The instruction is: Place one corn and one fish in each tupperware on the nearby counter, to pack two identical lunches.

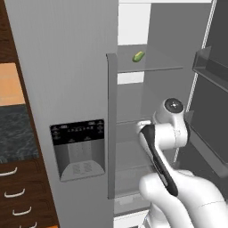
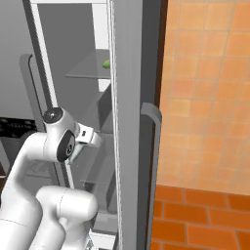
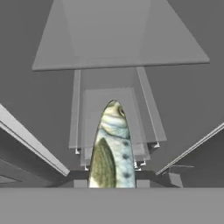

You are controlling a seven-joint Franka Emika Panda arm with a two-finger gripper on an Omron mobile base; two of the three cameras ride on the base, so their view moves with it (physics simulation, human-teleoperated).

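Held in front of the open fridge [image 1: 151, 80], white arm [image 1: 169, 133] bent at the elbow between the closed left door [image 1: 67, 89] and the swung-out right door [image 2: 129, 122]. Gripper itself hidden behind the arm in the left base view but in plain sight in the right base view. In the hand view, fish [image 3: 112, 148] seen lengthwise, pale silvery-green with dark speckles, pointed end aimed away from the camera toward the grey back of the fridge, wide end cut off at the bottom between where the tips would rise; jaws nearly together and apparently clamped on that fish, tips themselves not visible. Grey glass shelf [image 3: 118, 39] spread overhead in the hand view. One corn [image 1: 138, 56] lying on the upper shelf [image 1: 156, 67], small, yellow-green, well above the arm; same cob [image 2: 106, 64] glimpsed past the door edge in the right base view. Black marbled counter [image 1: 13, 133] at far left beside the fridge, dark drawers [image 1: 18, 191] with silver handles below it.
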